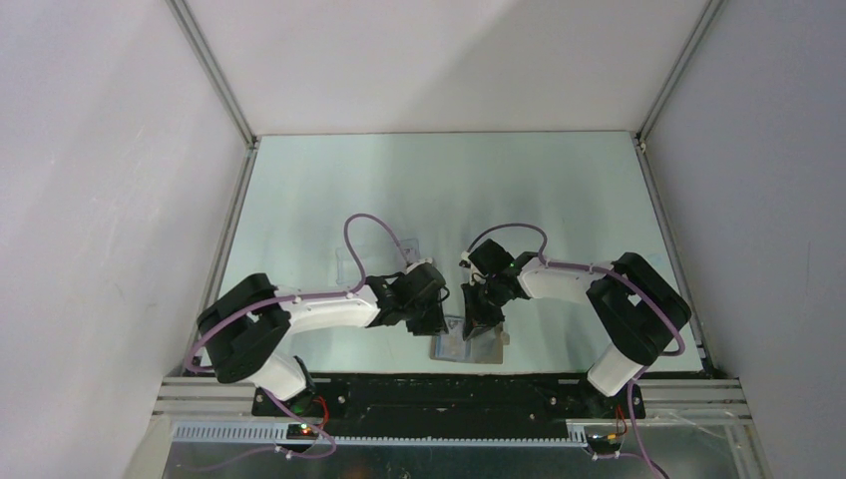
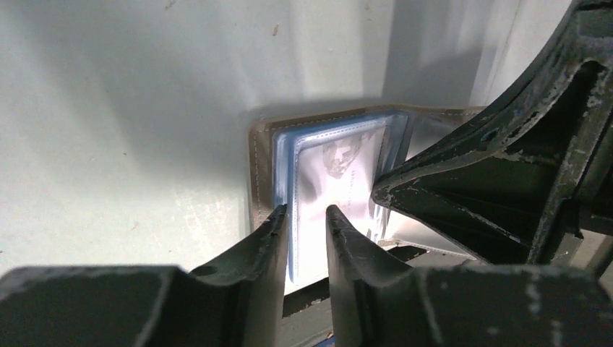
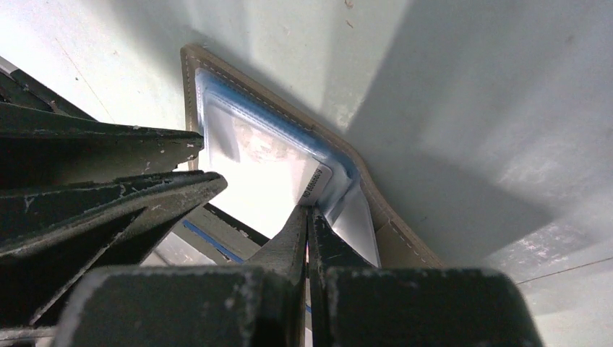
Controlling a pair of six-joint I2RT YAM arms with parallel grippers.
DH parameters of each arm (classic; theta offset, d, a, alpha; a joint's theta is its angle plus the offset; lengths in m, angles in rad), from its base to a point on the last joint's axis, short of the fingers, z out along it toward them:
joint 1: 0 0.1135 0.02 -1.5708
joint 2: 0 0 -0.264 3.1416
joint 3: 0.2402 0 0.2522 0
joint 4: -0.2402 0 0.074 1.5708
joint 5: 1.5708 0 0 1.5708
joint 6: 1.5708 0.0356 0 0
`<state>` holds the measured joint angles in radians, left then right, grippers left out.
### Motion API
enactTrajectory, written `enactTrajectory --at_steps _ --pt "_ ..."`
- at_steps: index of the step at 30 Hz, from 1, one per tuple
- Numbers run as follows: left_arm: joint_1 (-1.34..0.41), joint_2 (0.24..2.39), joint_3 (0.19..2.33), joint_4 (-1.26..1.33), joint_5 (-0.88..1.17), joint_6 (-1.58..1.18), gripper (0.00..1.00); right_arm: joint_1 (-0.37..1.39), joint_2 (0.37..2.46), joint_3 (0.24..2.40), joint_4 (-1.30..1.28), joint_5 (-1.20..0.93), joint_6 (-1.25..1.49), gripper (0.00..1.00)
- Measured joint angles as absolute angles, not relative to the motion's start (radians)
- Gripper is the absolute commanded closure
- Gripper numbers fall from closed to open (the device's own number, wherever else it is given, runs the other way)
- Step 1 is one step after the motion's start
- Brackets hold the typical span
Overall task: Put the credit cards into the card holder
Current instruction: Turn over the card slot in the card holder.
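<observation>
A clear box (image 1: 367, 263), faint against the pale desk (image 1: 399, 180), sat just up-left of the left arm's wrist. Purple cables (image 1: 371, 225) looped above both wrists. White walls (image 1: 100, 200) closed in the desk on the left, right and far sides, and a black base plate (image 1: 449, 391) ran along the bottom of the overhead view.

The two hands met low in the middle of that view and crowded each other. In the left wrist view the other hand's dark fingers filled the right half of the frame. In the right wrist view the same was true on the left side. The upper half of the desk lay bare. The wallet (image 1: 467, 346) lay open right at the desk's near edge, so little room was left below it.

The left hand (image 2: 305, 217) sat over the wallet's upper edge, its fingers narrowly parted with the blue-edged clear sleeves showing in the gap. Whether it gripped them could not be told. The right hand (image 3: 306, 215) had its fingers pressed almost together on the lower right corner of a pale card (image 3: 267, 170). The card lay slanted across the blue lining, its dark print just above the fingertips, with the wallet's brown stitched border running past it towards the lower right.
</observation>
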<state>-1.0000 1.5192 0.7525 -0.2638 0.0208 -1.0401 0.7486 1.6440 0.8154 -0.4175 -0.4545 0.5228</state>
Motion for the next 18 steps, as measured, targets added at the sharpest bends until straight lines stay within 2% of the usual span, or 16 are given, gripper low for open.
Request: enactTrajectory --at_steps 6,8,18 --pt "-1.004 1.528 0.769 -0.291 0.015 -1.020 0.94 0.749 1.644 0.815 -0.417 -0.457 0.523 1.00" --pt "-1.008 1.528 0.777 -0.305 0.009 -1.011 0.98 0.749 1.644 0.815 -0.417 -0.458 0.523 1.00" --pt "-1.021 1.528 0.822 -0.330 0.003 -0.982 0.98 0.739 1.605 0.794 -0.424 -0.464 0.522 0.98"
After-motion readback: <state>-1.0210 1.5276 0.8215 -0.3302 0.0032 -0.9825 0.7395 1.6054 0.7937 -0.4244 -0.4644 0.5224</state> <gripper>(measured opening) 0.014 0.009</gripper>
